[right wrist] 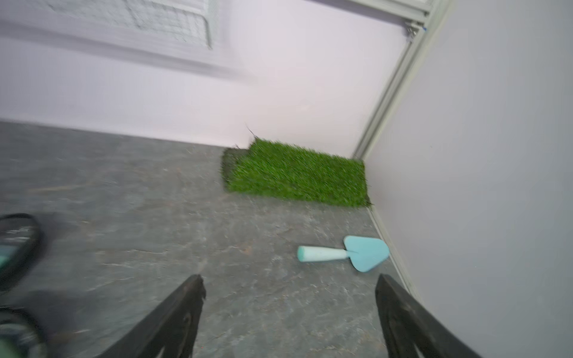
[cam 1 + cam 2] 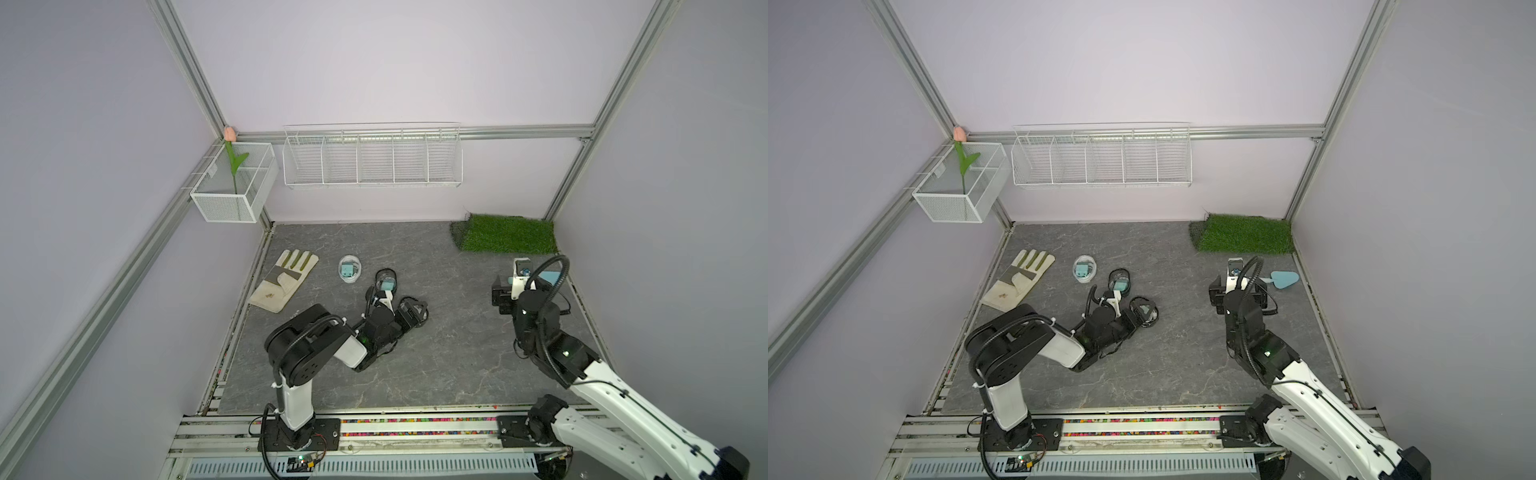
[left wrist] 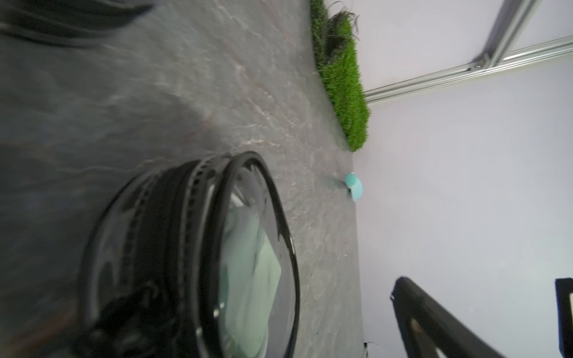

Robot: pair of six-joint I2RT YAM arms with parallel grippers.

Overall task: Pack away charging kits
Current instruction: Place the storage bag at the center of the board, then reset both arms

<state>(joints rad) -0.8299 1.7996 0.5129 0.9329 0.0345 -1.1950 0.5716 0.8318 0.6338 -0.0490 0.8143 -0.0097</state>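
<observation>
I am holding my left pincer (image 2: 411, 314) spread wide at the black-rimmed case (image 3: 186, 248), judging its mint charger block (image 3: 257, 279) is lying packed inside, with my right pincer (image 1: 290, 276) gaping empty.

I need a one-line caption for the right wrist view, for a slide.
Open right gripper over the grey table, facing a light-blue trowel and a grass mat.

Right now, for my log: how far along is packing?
Done: white case, far black case and near black case each hold a charger. In hand: nothing; left gripper open at the near one, right gripper open. Left: maybe stowing; they lie on the table.
</observation>
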